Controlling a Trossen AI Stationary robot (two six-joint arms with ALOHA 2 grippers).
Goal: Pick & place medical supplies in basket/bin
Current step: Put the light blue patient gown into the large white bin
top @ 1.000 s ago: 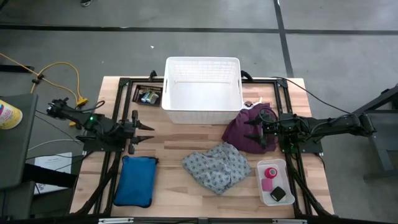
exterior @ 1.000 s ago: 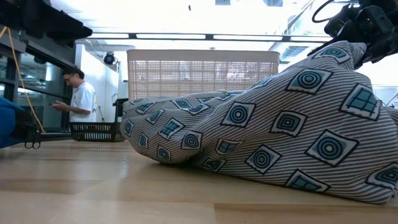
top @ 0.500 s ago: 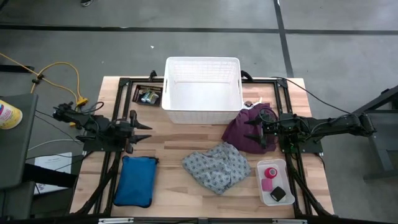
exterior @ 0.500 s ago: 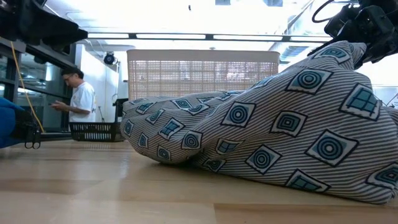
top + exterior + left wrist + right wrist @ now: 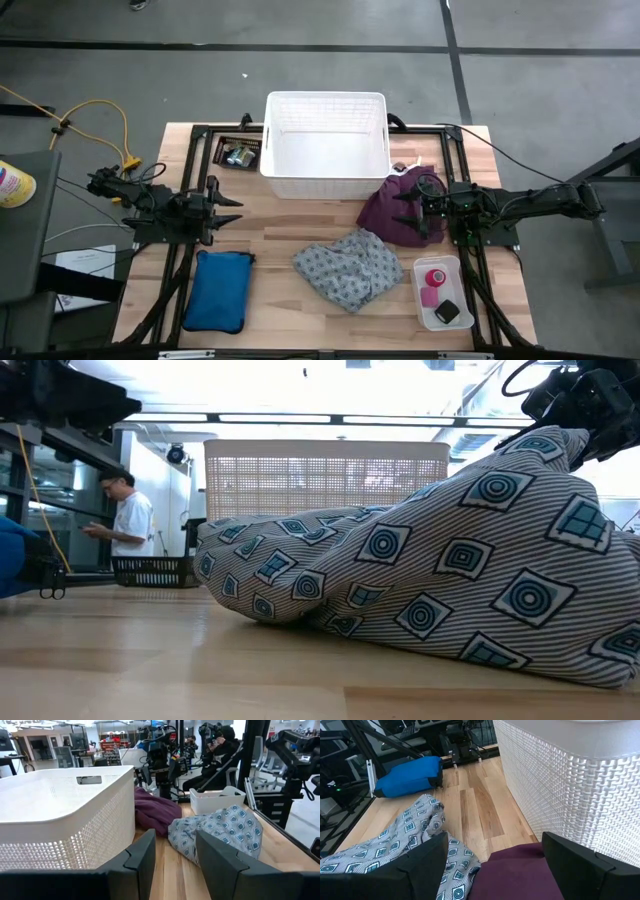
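One white basket [image 5: 326, 145] stands at the far middle of the table [image 5: 270, 250]. Two cloths lie in front of it: a purple cloth [image 5: 392, 215] just off the basket's right front corner, and a grey patterned cloth [image 5: 348, 268] nearer the front edge, touching the purple one. One clear tray [image 5: 440, 293] sits at the front right; it holds one pink tape roll [image 5: 434, 278] and one small black block [image 5: 447, 312]. One blue pouch [image 5: 218, 290] lies at the front left. A small dark tray [image 5: 238, 155] with a few small items stands left of the basket — its contents are too small to name.

Two arms are present. The left gripper [image 5: 232, 212] hovers at the table's left side behind the blue pouch, jaws apart and holding nothing. The right gripper [image 5: 404, 211] is over the purple cloth, jaws spread wide with the cloth beneath them; no grip on it is visible.

View differences:
- Only the high view shows the tape roll and block.
- The low view is filled by the grey patterned cloth, with the basket behind it and one person [image 5: 125, 515] standing in the room beyond.
- The left wrist view shows the basket's mesh wall, both cloths and the clear tray — seen past its own spread fingers [image 5: 142, 860].
- The right wrist view shows the purple cloth lying close to the basket wall.
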